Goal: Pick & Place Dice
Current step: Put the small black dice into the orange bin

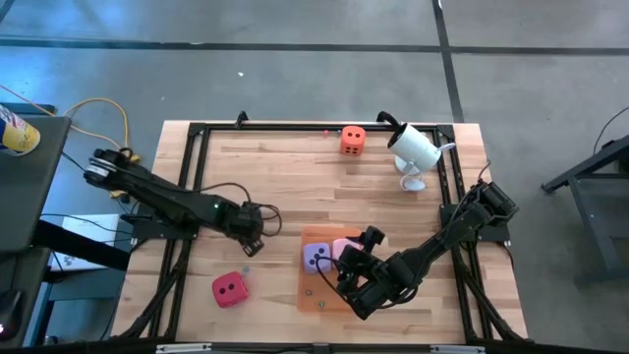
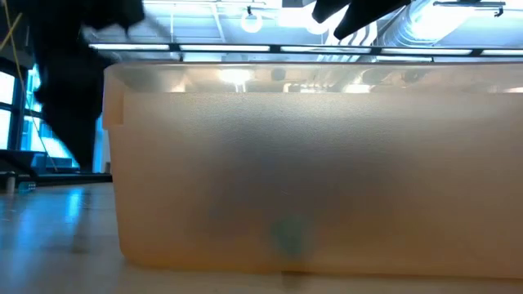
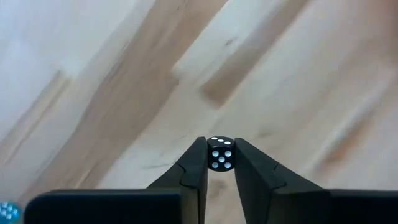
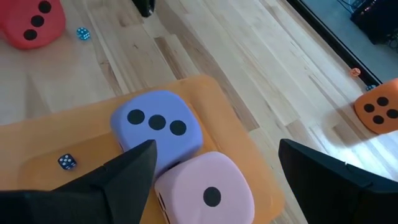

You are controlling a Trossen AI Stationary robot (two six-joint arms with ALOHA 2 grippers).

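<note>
A pale wooden-plank desk (image 1: 285, 162) framed in black rails stands on a grey concrete floor. Nearest the front edge, the soft red cube with dark pips (image 1: 229, 289) sits on bare wood at the front left, well apart from everything else.

Just right of it lies the open translucent orange box (image 1: 314, 295), and in it rest the soft purple cube (image 4: 158, 127) and the soft pink cube (image 4: 208, 186), touching each other. A tiny blue die with white pips (image 4: 67, 162) also lies in the box, and a tiny turquoise die (image 4: 82, 33) sits on the wood near the red cube. The right end effector (image 1: 349, 275) hovers over the pink cube with its fingers spread wide and nothing between them.

Towards the middle left, the left end effector (image 3: 221, 168) is low over bare wood, its fingers pinched onto a tiny black die with white pips (image 3: 221, 154).

Farthest back, the soft orange cube (image 1: 353, 141) stands by the rear rail, near a white camera (image 1: 415, 147).

By this layout, two of the big cubes appear placed; the red and orange ones appear still to be moved, and the black die, now gripped, has yet to be carried over.
</note>
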